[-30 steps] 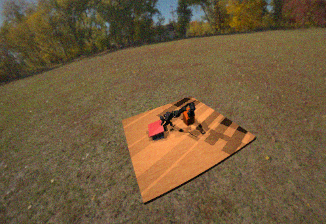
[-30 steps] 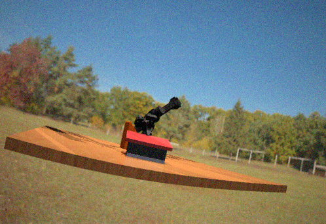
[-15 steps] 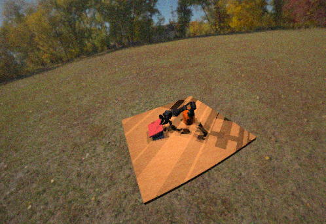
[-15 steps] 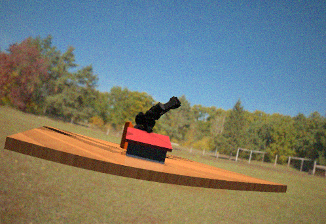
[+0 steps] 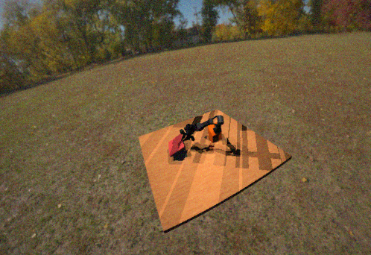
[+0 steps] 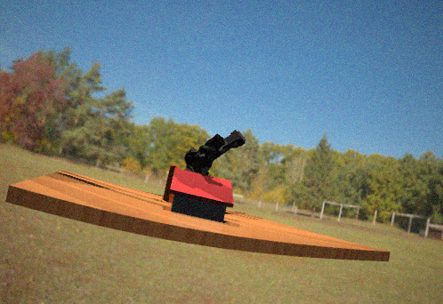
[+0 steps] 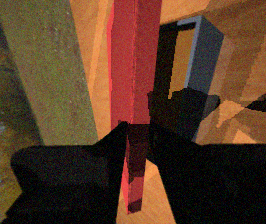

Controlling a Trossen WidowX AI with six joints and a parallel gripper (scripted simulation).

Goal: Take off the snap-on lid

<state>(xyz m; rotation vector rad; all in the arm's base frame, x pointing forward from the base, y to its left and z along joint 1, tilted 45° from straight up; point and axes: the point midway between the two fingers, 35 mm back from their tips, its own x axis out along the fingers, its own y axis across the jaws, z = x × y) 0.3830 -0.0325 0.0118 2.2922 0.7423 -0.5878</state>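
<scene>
The red lid is off the box's rim along the arm's side and tilted steeply, with its raised edge toward the arm. My gripper is shut on that edge. The dark blue-grey storage box stands upright on the wooden table, below the lid. The wrist view shows into its open top beside the lid. Whether the lid's low edge still touches the box is hidden.
The orange block-like shape stands at the arm's foot, behind the box in the exterior view. The table's edge lies beyond the lid, with grass past it in the wrist view. Dark shadows cross the table.
</scene>
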